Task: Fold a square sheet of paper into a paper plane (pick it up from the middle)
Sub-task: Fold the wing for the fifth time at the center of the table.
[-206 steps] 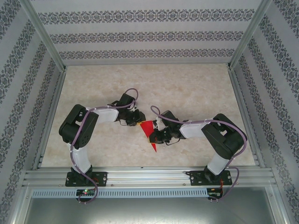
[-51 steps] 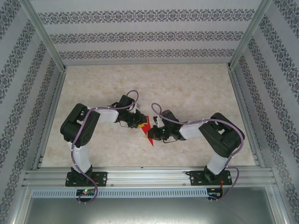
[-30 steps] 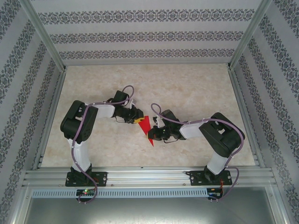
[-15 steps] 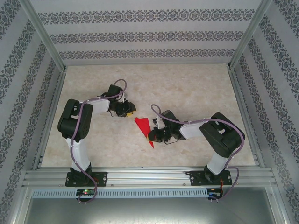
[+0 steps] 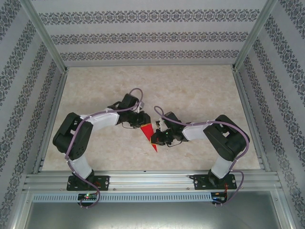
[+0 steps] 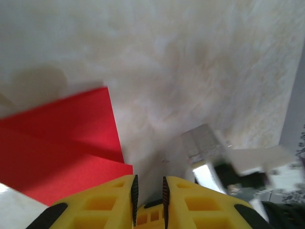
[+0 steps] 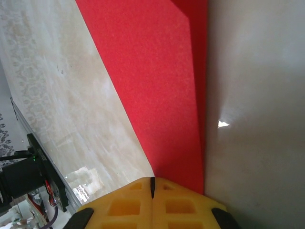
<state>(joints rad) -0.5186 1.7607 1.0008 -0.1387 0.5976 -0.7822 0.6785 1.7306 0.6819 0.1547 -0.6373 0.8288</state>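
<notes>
Seemingly, paper [image 7: 157, 86] lies beneath right gripper [image 7: 152, 181].

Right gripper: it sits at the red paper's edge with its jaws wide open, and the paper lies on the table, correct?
Not quite. The jaws of the right gripper are shut, the fingers meeting with no gap, as the right wrist view shows. The rest holds: it sits at the edge of the red paper, which lies on the table.
</notes>
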